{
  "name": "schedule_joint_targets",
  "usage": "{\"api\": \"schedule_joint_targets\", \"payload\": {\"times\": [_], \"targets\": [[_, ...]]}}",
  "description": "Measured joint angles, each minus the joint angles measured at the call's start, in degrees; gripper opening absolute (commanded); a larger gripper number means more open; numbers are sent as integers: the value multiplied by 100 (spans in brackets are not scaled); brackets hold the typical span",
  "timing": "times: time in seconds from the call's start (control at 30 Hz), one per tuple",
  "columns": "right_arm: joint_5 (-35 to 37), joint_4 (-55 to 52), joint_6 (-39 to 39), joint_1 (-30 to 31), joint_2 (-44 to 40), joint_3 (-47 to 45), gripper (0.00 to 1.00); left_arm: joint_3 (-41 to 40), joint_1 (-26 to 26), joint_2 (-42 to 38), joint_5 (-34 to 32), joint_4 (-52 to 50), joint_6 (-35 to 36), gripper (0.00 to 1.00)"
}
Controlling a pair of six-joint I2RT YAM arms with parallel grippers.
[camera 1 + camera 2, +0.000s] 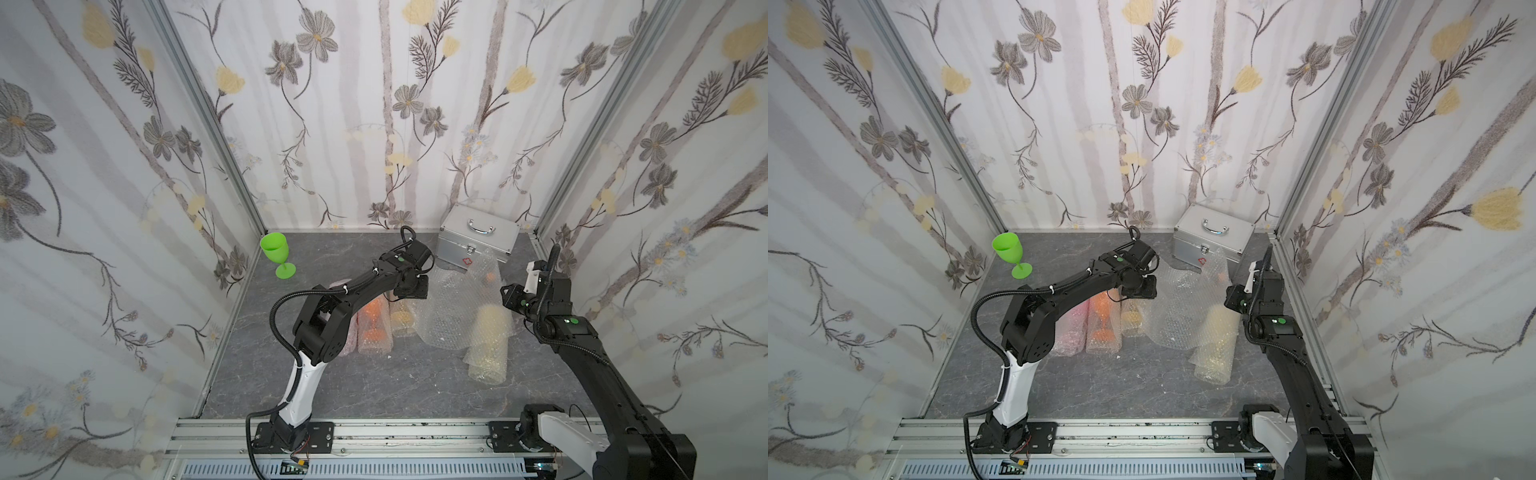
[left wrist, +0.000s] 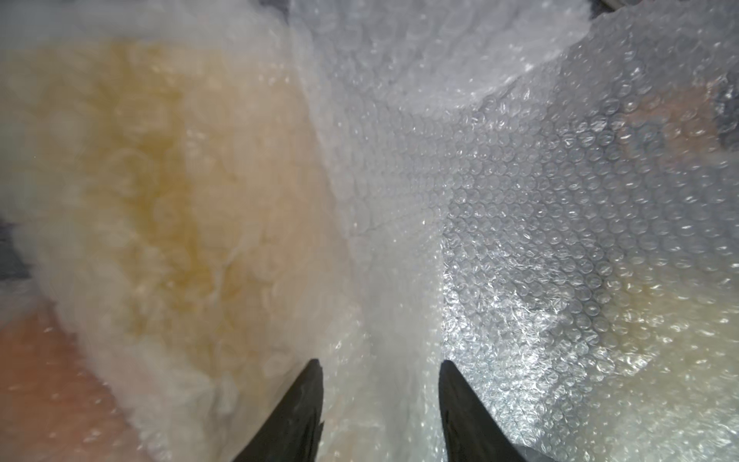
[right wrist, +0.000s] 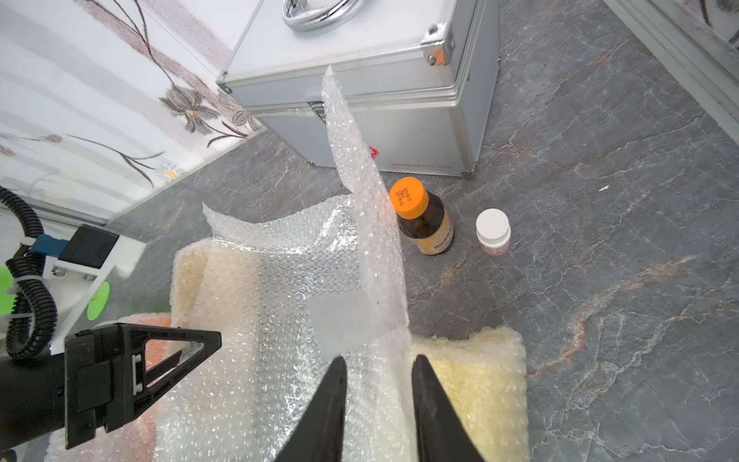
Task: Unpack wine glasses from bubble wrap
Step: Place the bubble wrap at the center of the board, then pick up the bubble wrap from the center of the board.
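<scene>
Bubble wrap sheet [image 3: 296, 280] lies loose; left gripper [image 2: 380, 368] and right gripper [image 3: 378, 364] both spread, gripping nothing. Sagging, it may topple orange-capped bottle [image 3: 426, 224] at its 1 o'clock.

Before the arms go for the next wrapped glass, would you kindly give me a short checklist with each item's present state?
1. Left gripper jaws apart: ok.
2. Right gripper jaws apart: ok.
3. Bubble wrap sheet free of the right gripper: cannot tell; its flap rises right by the jaws.
4. Green goblet upright, away from both arms: ok.
5. Brown bottle upright: ok, close beside the flap.
6. Yellow roll unwrapped: not ok.
</scene>
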Motion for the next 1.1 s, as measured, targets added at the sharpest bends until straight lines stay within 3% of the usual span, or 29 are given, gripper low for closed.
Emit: {"api": "schedule_joint_targets", "payload": {"times": [0.33,0.5,0.77,1.1], "targets": [[472,-140,387,-1038,-697,-188,34,-15,87,-413,-184,-70,22,51],[280,-203,496,-1165,-490,-656,43,-129,87,-614,-61,20,17,52],[-616,-9,560,-896,-50,-1165,63,-374,79,-765,219,229,-48,52],[-953,490,647,-243,557,-1486,69,-538,70,-822,433,446,-155,52]]}}
